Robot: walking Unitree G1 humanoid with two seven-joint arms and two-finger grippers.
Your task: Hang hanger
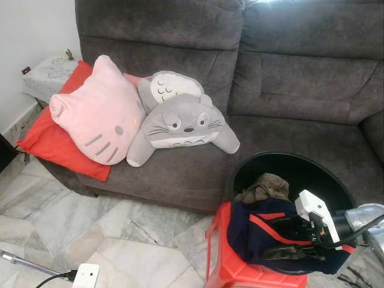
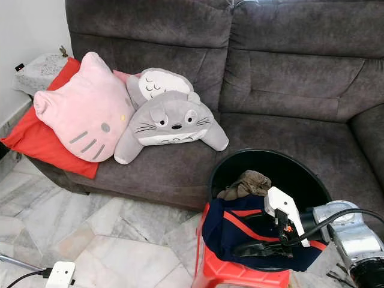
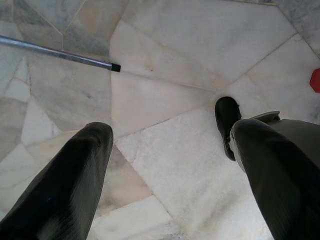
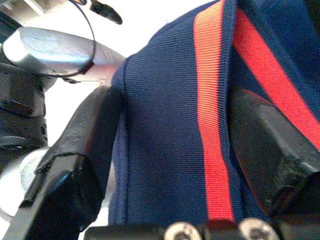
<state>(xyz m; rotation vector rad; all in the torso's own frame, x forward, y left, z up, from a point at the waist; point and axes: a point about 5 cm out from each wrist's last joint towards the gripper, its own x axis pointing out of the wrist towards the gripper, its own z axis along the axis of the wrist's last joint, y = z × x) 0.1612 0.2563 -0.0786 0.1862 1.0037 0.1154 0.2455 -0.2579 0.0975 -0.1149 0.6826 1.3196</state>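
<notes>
Right gripper [image 2: 255, 237] lower right, fingers [image 4: 85, 150] open around navy red-striped garment [image 2: 225, 231] over black basket [image 2: 300, 174]. Left gripper [image 3: 170, 165] fingers spread wide, empty, above marble floor [image 3: 175, 60]

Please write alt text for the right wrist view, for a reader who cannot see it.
Close view along the right pincer: its two black fingers sit on either side of a fold of navy blue ribbed garment with two orange-red stripes, the cloth between them. Behind, at one side, lies a silver metal robot part with a black cable against a bright background.
</notes>
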